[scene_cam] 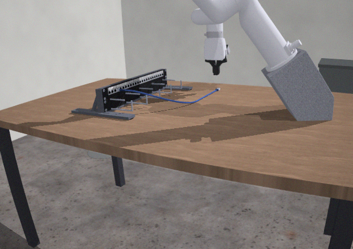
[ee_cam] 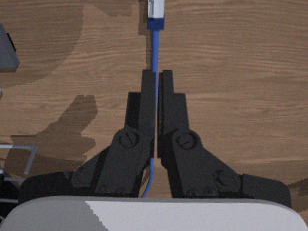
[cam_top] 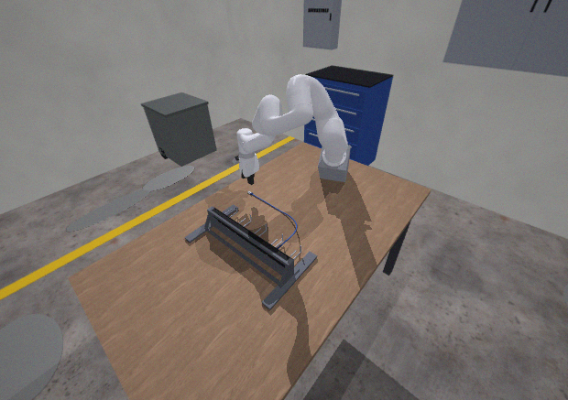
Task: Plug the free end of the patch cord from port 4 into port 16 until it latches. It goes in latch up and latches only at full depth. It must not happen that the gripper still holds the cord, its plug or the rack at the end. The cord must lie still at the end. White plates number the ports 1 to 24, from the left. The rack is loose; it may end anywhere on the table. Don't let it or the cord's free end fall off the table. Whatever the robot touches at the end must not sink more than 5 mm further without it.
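The jaws (cam_top: 250,180) (scene_cam: 216,73) are pressed together with nothing between them, hanging above the worktop (cam_top: 151,321) (scene_cam: 242,151) (ee_cam: 240,59) — the fingertips point down over the blue cord (cam_top: 275,209) (scene_cam: 176,101) (ee_cam: 155,49). Its free plug (cam_top: 249,193) (scene_cam: 218,89) (ee_cam: 156,10) is out of the port rack (cam_top: 250,237) (scene_cam: 135,87), well apart from it on the robot's side, while the other end runs into a port near one end of the row. White plates (scene_cam: 151,76) line that row — their numbers are too small for me to read. I can make out no brand name on the arm (cam_top: 300,99) (scene_cam: 242,0).
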{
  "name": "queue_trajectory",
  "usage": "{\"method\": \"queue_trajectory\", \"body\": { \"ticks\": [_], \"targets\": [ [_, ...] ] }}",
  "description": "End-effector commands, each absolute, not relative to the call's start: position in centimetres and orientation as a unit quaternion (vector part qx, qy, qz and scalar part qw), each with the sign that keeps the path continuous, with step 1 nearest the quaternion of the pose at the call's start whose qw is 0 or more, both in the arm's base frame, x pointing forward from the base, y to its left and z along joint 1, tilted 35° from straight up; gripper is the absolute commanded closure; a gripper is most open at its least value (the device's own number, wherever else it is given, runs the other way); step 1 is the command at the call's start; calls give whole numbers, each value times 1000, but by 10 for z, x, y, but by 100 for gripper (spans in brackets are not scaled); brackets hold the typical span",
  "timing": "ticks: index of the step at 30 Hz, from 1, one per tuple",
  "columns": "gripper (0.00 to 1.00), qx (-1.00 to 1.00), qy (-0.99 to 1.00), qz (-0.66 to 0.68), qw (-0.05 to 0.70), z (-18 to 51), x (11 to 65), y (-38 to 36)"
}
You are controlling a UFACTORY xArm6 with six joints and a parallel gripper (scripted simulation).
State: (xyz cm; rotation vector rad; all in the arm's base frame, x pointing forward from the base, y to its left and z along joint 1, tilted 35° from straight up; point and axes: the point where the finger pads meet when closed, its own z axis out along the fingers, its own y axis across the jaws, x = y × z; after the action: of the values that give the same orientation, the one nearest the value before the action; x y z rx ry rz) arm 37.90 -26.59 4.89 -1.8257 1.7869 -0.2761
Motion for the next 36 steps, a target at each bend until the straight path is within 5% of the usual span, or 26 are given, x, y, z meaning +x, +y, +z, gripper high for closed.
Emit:
{"method": "queue_trajectory", "body": {
  "ticks": [1, 14, 36],
  "targets": [
    [100, -681, 667, -105, 282, 50, 379, -267],
    [100, -632, 693, -159, 308, 93, 414, -256],
    [100, -326, 774, -235, 490, 260, 464, -141]
  ]
}}
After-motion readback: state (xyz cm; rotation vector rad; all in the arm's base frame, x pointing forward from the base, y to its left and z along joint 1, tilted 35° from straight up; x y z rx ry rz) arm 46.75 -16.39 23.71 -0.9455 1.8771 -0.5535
